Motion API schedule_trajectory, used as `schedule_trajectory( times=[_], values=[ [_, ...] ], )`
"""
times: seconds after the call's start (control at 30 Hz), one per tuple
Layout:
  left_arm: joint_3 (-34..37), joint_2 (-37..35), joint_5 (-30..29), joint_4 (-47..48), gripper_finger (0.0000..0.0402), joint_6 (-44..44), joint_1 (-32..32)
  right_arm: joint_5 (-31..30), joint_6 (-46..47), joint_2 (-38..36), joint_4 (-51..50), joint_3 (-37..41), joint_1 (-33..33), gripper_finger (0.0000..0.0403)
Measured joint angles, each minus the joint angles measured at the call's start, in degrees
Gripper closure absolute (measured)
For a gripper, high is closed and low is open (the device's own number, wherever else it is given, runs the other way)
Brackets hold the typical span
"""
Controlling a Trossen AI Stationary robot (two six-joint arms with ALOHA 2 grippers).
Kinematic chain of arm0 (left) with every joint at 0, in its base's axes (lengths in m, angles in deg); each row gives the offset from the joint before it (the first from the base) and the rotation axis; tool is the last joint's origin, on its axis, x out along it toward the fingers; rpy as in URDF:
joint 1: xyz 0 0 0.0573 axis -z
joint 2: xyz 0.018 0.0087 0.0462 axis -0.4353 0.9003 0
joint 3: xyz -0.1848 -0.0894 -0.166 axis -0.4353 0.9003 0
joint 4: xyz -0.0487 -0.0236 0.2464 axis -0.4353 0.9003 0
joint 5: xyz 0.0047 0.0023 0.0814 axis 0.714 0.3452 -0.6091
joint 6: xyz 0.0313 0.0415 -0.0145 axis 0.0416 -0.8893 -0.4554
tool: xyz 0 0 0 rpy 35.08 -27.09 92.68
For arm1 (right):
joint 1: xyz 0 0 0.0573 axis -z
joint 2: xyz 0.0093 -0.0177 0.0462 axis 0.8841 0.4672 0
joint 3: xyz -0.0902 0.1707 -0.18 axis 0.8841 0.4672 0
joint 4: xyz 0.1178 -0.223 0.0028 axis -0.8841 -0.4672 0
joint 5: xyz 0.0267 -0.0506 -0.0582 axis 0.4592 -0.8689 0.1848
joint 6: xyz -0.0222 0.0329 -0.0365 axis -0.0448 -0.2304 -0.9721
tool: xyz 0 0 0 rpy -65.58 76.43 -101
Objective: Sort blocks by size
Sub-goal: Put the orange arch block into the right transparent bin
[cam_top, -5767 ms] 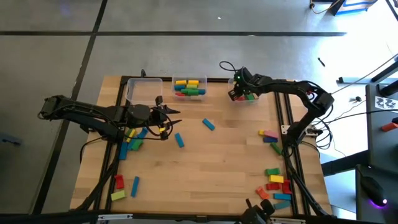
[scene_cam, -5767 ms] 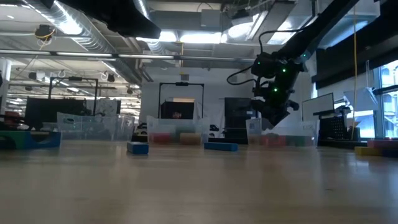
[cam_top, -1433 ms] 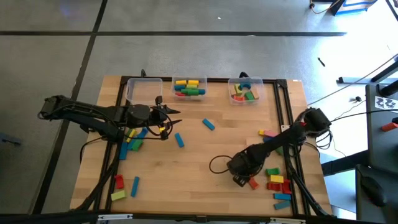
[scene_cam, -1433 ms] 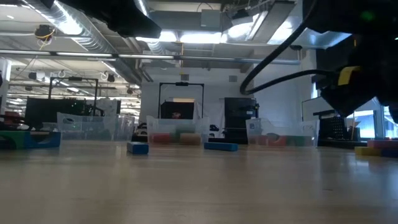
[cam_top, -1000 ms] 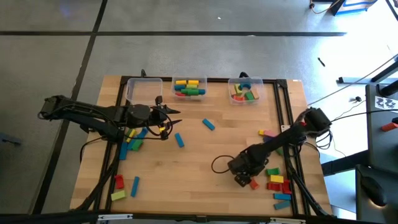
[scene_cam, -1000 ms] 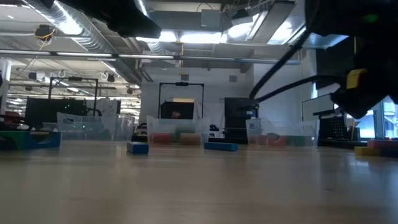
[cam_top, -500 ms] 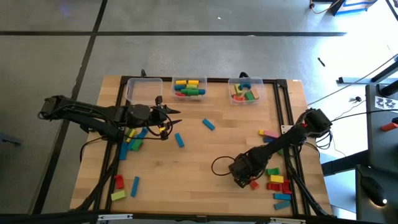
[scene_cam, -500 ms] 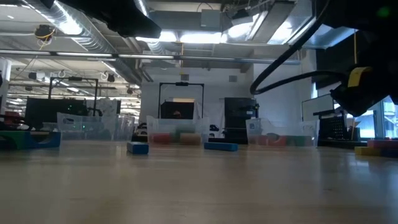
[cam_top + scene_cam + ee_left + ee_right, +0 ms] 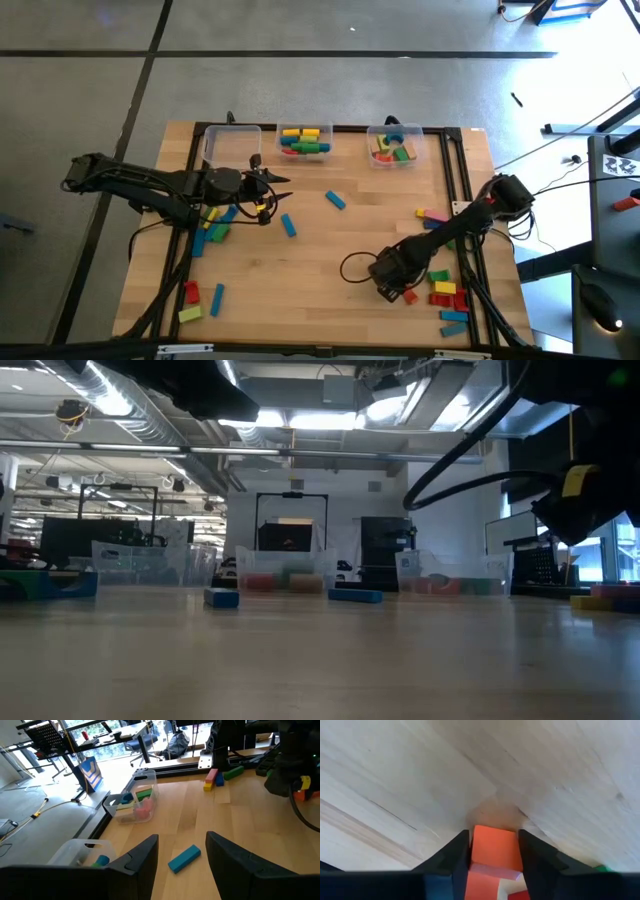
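We take the wooden table [image 9: 330, 250] as our landmark. Along its far edge we see three clear bins [image 9: 306, 140], the middle and right ones holding blocks. Our left gripper [image 9: 181, 857] waits over the table's left side with its fingers spread and nothing between them, a blue block [image 9: 184, 858] lying on the wood beyond. Our right gripper [image 9: 493, 851] is down near the table's front right corner, its fingers pinching an orange block [image 9: 492, 849] against the wood, beside the loose blocks [image 9: 446, 292] there.
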Motion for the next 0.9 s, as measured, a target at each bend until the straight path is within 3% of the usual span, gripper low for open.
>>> schedule_trajectory(
  times=[0.17, 0.43, 0.67, 0.9],
  values=[
    [0.00, -0.02, 0.00, 0.28, 0.0243, 0.35, 0.00, -0.37, -0.14, -4.06, -0.13, 0.04, -0.02, 0.0254],
    [0.00, -0.02, 0.00, 0.40, 0.0243, 0.00, 0.00, -10.98, -7.05, -13.21, -5.06, 0.02, 5.30, 0.0257],
    [0.00, -0.08, 0.00, 0.23, 0.0243, -0.32, 0.00, -21.66, -17.70, -22.36, -12.22, 0.02, 15.47, 0.0255],
    [0.00, -0.08, 0.00, -0.09, 0.0243, -0.98, 0.00, -36.03, -32.57, -28.88, -11.98, 0.02, 31.58, 0.0254]
  ],
)
